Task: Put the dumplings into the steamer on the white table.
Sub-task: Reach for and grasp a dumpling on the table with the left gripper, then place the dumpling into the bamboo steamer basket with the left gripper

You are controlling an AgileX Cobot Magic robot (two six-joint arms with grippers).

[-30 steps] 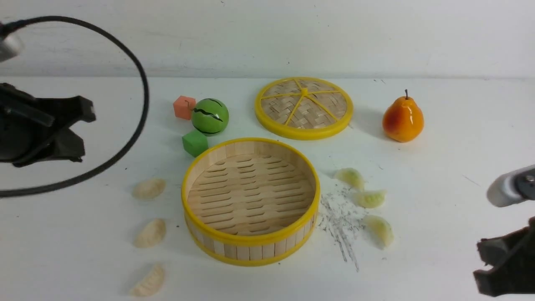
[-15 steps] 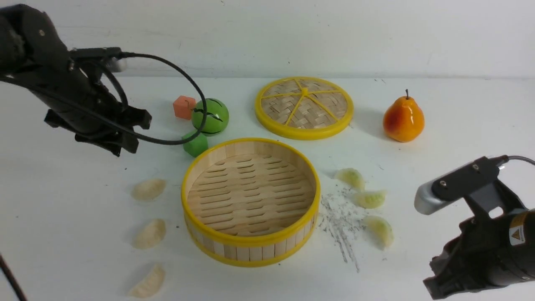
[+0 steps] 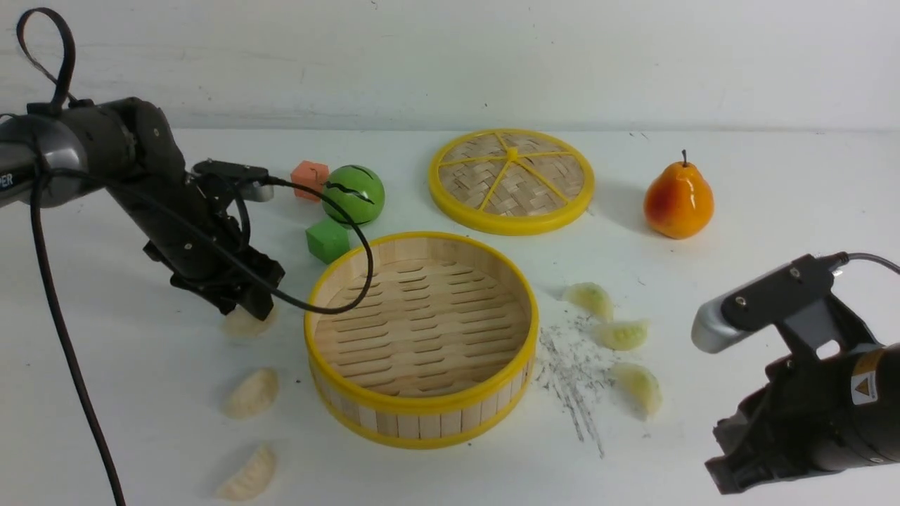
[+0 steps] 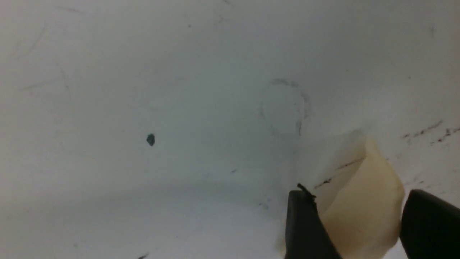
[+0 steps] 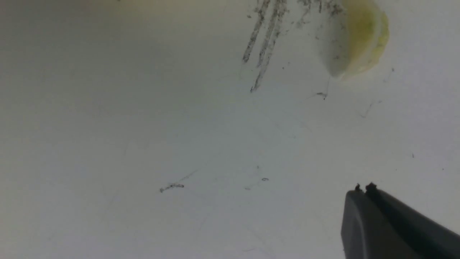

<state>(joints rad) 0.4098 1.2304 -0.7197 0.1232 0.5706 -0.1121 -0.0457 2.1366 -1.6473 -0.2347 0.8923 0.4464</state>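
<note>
Scuffed white table [image 3: 773, 176], pale wall [image 3: 450, 63] behind. Left gripper [image 3: 246, 303] spread, fingers flanking the far cream dumpling [image 3: 242, 325] lying left of the steamer [image 3: 422, 407]; two more cream dumplings [image 3: 253, 392] nearer. Steamer mid-table, slatted floor, yellow rims. Three pale-green dumplings [image 3: 622, 334] to its right by grey scratches [image 3: 573, 379]. Right gripper [image 3: 745, 471]: grip unclear.

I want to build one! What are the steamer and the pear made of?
Steamer: looks like pale bamboo or wood, matte, with visible strips and slats. Its yellow rims look like smooth plastic. Pear: probably glossy plastic, judging by its bright shine spots.
</note>
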